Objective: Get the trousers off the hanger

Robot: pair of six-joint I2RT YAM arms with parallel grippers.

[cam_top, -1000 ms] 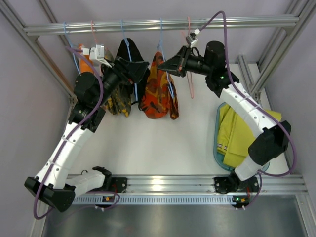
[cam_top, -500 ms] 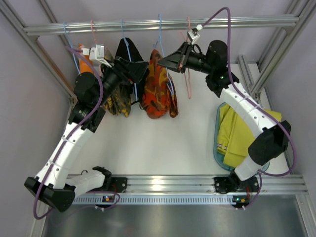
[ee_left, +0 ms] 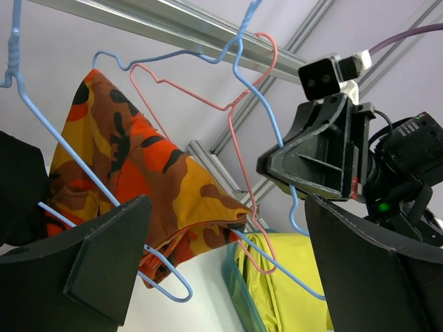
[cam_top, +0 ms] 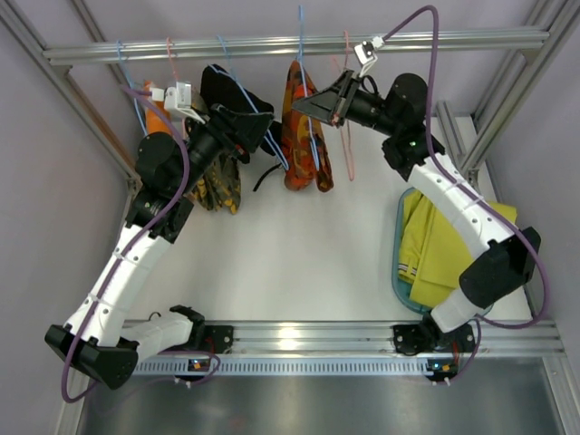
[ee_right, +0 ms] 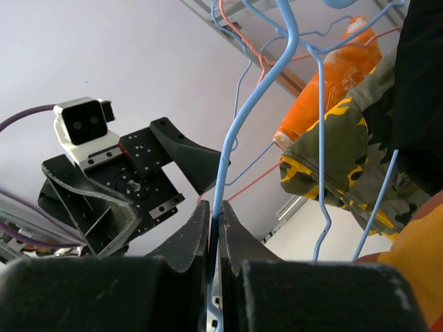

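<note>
The left arm (cam_top: 122,263) and right arm (cam_top: 450,195) share white link shells, black joint housings (cam_top: 161,163), matte black wedge-shaped claw fingers (ee_left: 104,259), small white wrist cameras (ee_left: 331,75) and trailing purple cables (ee_left: 408,37).

Left wrist view: fingers (ee_left: 104,263) of the left tool (ee_left: 225,207) blurred and cut by the bottom edge; one covers the lower fold of the camouflage trousers (ee_left: 138,173). Black garment (ee_left: 14,180) cut by the left edge, yellow garment (ee_left: 284,290) by the bottom, hook of the blue hanger (ee_left: 268,124) by the top. Right wrist view: hanger wire vanishes between the fingers (ee_right: 183,242) of the right tool (ee_right: 216,206); its lower run is hidden. Overhead: left tool's tips lost against the black garment; wire at the right tool too thin to read; right arm (cam_top: 453,195) covers part of the yellow garment.
</note>
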